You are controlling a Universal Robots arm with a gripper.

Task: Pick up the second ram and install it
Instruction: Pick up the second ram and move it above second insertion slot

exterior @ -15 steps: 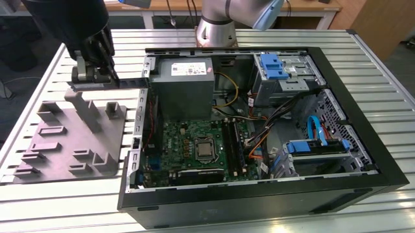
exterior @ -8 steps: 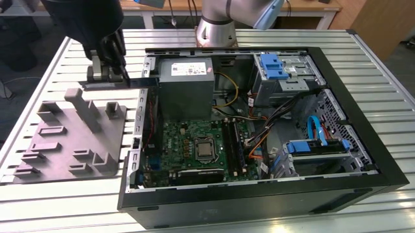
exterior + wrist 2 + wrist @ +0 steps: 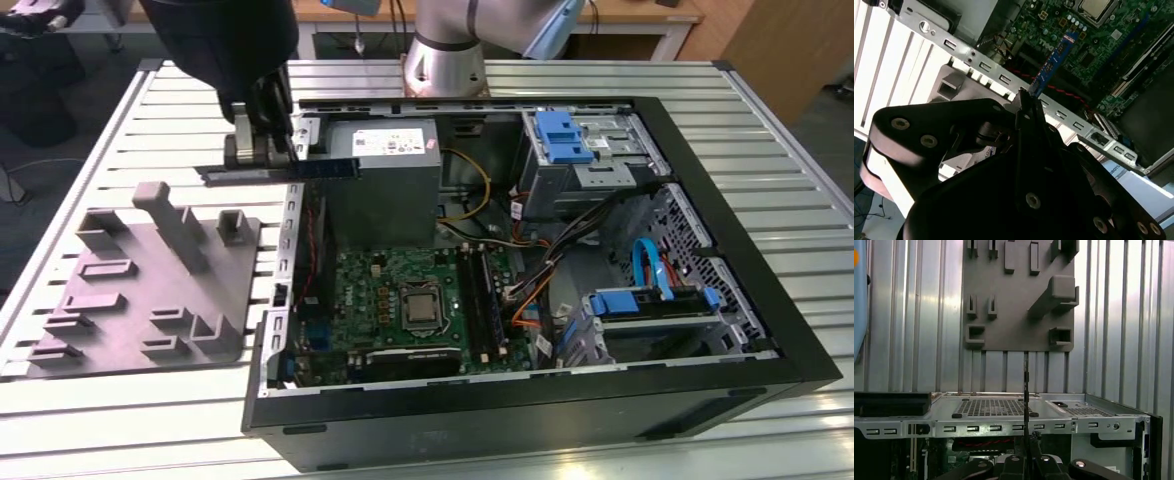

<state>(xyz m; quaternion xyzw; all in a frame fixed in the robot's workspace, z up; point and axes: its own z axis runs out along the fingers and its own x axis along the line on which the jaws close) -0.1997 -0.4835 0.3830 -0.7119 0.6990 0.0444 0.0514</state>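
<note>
The second ram [image 3: 327,169] is a thin dark strip with a blue label, held level above the open computer case's wall at the exterior view's left. My gripper [image 3: 263,152] is shut on it near its middle. In the second wrist view the ram [image 3: 1054,60] juts out from the fingertips [image 3: 1022,102] over the green motherboard [image 3: 1094,30]. It appears edge-on in the first wrist view as a thin dark line [image 3: 1026,385] rising from the gripper [image 3: 1026,450]. The motherboard [image 3: 380,290] with its silver chip lies low inside the case, beside long memory slots [image 3: 481,295].
A grey plastic fixture [image 3: 147,290] with upright blocks sits on the slatted table at the exterior view's left of the case. Inside the case [image 3: 747,250] are a grey power supply [image 3: 380,170], blue drive brackets [image 3: 561,135] and loose cables [image 3: 534,250]. The arm's base [image 3: 447,60] stands behind.
</note>
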